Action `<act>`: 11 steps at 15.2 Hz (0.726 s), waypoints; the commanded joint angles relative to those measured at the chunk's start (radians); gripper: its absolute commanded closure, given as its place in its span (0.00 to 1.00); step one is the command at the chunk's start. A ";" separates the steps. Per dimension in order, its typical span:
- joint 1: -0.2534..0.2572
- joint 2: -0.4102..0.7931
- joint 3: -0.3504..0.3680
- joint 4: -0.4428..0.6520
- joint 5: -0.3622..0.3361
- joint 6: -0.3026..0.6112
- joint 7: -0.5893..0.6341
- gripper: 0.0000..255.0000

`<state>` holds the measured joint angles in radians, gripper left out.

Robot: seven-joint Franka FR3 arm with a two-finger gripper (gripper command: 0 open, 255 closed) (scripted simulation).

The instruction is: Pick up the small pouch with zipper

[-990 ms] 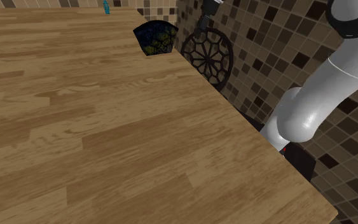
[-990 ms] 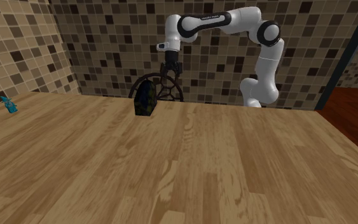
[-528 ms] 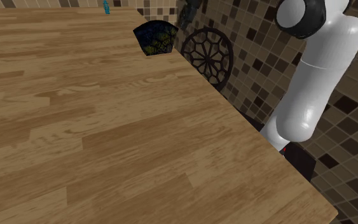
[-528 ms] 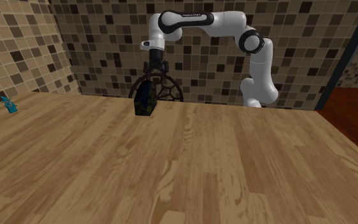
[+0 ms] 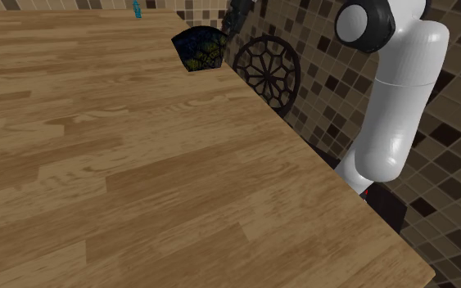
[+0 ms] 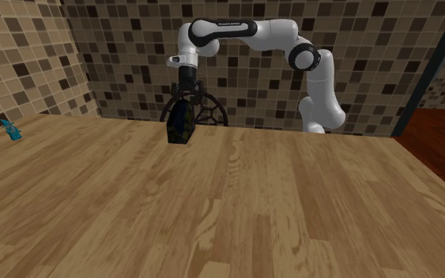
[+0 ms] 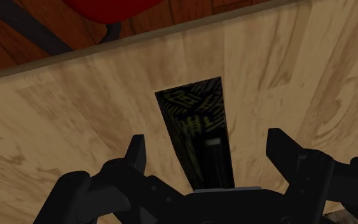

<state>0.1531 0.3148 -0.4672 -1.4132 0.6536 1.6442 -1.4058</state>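
Wrist view — gripper [image 7: 208,140] wide, pouch [image 7: 193,114] between, untouched

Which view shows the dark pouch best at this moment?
The wrist view: the pouch stands on edge between the open gripper's fingers, untouched. The shoulder view shows its patterned broad side near the table's edge; the second exterior view shows it narrow and dark under the gripper.

A small dark pouch [image 5: 200,47] stands up on the table [image 5: 138,180].
It is black with thin yellow-green marks, flat and shaped like a fan, up on its thin edge. In the shoulder view it sits at 12 o'clock, close to the table's edge.
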 commanded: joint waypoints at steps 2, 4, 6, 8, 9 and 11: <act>0.006 -0.005 0.001 -0.038 0.000 0.030 -0.015 0.00; 0.007 -0.007 0.001 -0.041 -0.001 0.031 -0.015 1.00; 0.006 -0.007 0.001 -0.040 -0.001 0.030 -0.015 1.00; 0.007 -0.008 0.001 -0.041 -0.001 0.031 -0.016 1.00; 0.007 -0.008 0.001 -0.041 -0.001 0.031 -0.016 1.00; 0.006 -0.007 0.001 -0.040 -0.001 0.030 -0.015 1.00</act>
<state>0.1593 0.3066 -0.4672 -1.4529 0.6526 1.6748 -1.4212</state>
